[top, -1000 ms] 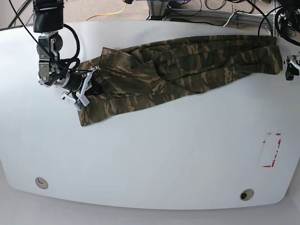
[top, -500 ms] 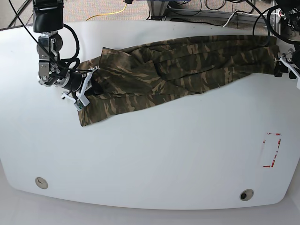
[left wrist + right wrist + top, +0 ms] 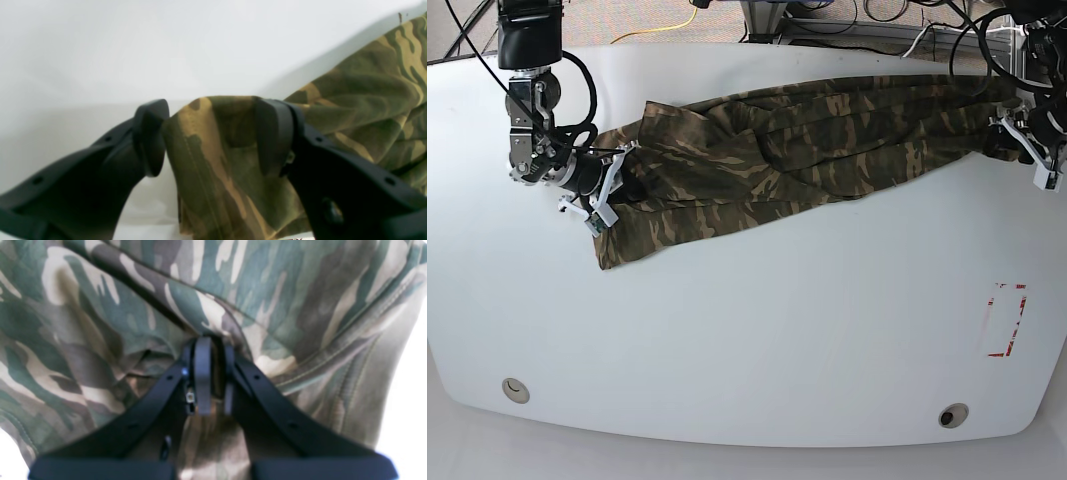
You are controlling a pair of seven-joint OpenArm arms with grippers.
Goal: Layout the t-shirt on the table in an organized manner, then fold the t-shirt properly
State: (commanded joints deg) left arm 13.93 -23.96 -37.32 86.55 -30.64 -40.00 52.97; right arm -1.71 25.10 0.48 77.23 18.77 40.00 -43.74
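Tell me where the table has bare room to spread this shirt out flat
The widest bare patch of the table runs below the t-shirt, from the grommet hole across to the red tape rectangle. The far strip is crowded: the shirt lies bunched between the right gripper and the left gripper.

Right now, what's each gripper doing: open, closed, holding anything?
Left gripper: open, jaws straddling the t-shirt edge, not yet clamped.
Right gripper: shut on the t-shirt, a fold pinched between its fingers.
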